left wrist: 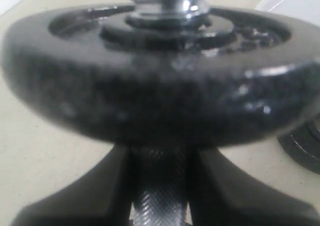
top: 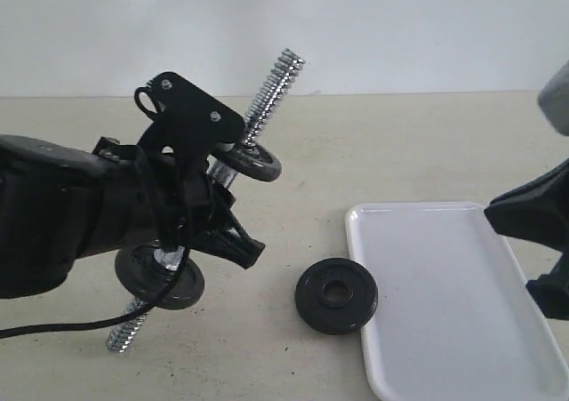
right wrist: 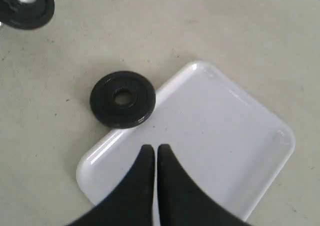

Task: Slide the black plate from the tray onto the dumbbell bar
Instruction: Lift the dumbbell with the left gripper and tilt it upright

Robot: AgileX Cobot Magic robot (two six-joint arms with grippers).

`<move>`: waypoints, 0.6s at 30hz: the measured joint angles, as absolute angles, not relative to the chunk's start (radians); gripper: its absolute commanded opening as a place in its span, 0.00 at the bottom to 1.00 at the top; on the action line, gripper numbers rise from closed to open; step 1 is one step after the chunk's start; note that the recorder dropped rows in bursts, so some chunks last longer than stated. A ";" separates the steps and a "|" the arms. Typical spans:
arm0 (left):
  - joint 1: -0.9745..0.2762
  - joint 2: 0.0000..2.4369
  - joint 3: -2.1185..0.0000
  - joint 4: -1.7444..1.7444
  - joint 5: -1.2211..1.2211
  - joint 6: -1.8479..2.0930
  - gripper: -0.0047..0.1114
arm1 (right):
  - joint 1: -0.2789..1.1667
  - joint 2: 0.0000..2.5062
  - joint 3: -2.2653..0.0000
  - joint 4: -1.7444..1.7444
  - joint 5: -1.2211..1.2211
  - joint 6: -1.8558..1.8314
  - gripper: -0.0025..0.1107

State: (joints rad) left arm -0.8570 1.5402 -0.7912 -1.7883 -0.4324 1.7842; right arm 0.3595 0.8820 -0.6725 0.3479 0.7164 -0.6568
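Observation:
The black plate (top: 336, 295) (right wrist: 122, 99) lies flat, mostly on the table, with one edge over the left rim of the white tray (top: 444, 330) (right wrist: 220, 136). My left gripper (top: 213, 219) (left wrist: 160, 191) is shut on the knurled middle of the dumbbell bar (top: 271, 90) (left wrist: 159, 206), which it holds tilted, its far threaded end up. Two black discs (top: 160, 276) (top: 247, 159) sit on the bar either side of the grip; one disc (left wrist: 150, 95) fills the left wrist view. My right gripper (top: 498, 214) (right wrist: 154, 151) hovers shut over the tray, holding nothing.
The bar's lower threaded end (top: 123, 334) sits near the beige tabletop at the front left. A black cable (top: 53, 328) trails from the left arm across the table. The tray holds nothing. A white wall stands behind the table.

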 measured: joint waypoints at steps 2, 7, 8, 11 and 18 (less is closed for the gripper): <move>-0.857 1.510 -0.767 -1.788 -0.437 1.784 0.08 | 0.359 0.930 -0.674 0.346 0.731 -0.655 0.02; -0.857 1.449 -0.707 -1.788 -0.450 1.790 0.08 | 0.359 1.059 -0.733 0.346 0.820 -0.631 0.02; -0.857 1.439 -0.694 -1.788 -0.455 1.792 0.08 | 0.359 1.085 -0.748 0.346 0.838 -0.628 0.02; -0.857 1.418 -0.659 -1.788 -0.466 1.794 0.08 | 0.359 1.151 -0.786 0.349 0.868 -0.626 0.02; -0.857 1.396 -0.619 -1.788 -0.492 1.815 0.08 | 0.428 1.239 -0.828 0.357 0.876 -0.641 0.02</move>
State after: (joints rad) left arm -0.8570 1.3956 -0.6189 -1.7883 -0.4924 1.8148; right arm 0.4277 1.2385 -0.8282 0.3569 0.8757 -0.6408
